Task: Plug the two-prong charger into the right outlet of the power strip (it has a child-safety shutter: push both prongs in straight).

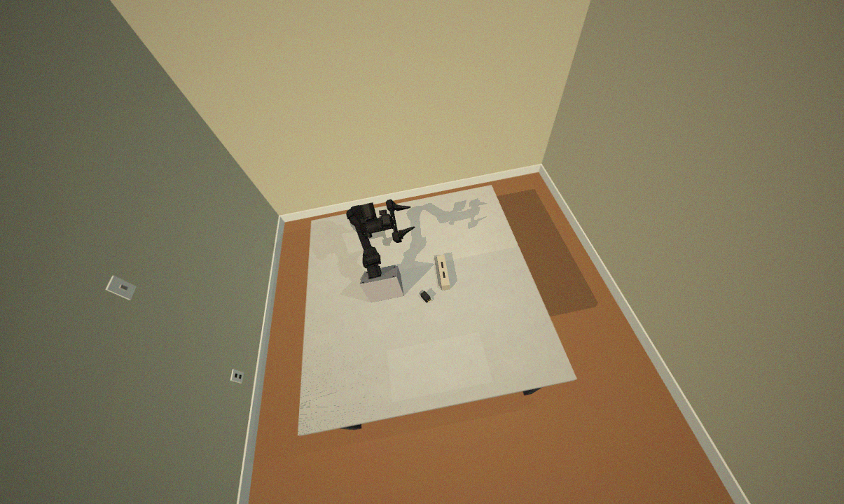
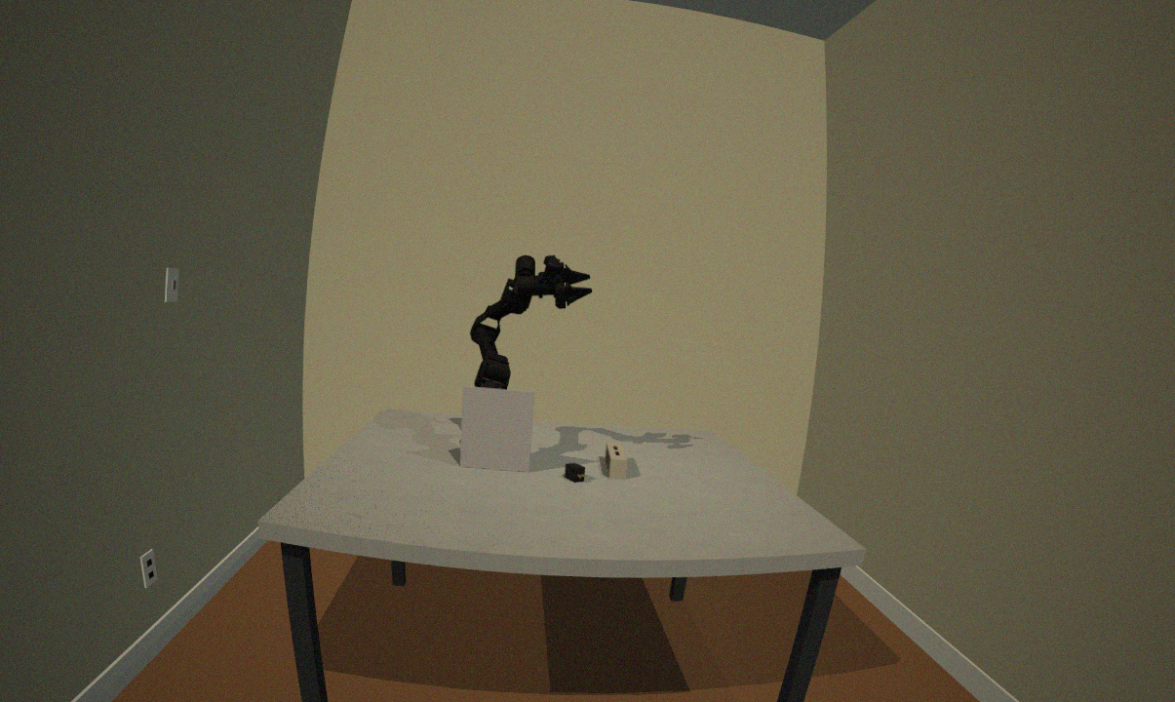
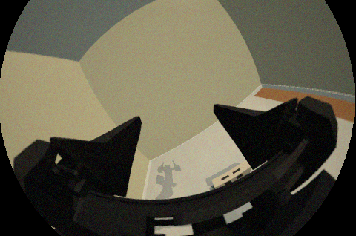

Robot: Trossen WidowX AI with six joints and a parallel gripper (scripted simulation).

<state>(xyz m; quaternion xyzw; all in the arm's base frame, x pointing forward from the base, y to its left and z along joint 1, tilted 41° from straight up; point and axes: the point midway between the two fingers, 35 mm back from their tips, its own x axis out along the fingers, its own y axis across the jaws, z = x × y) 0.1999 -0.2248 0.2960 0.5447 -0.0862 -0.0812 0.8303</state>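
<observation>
The small black charger (image 1: 425,295) (image 2: 574,472) lies on the table, with yellowish prongs showing at one side in the exterior view. The cream power strip (image 1: 443,271) (image 2: 616,462) (image 3: 232,175) stands near it, with two dark outlets on its top. My gripper (image 1: 412,217) (image 2: 590,284) (image 3: 178,113) is wide open and empty. It is high above the table, toward the back wall, well away from the charger and the strip. The charger does not show in the wrist view.
The arm's base stands on a pale box (image 1: 382,288) (image 2: 496,429), to the left of the charger. The table (image 1: 349,363) (image 2: 487,524) has its edges in view. A beige wall rises behind it. The arm's shadow falls on the table behind the strip.
</observation>
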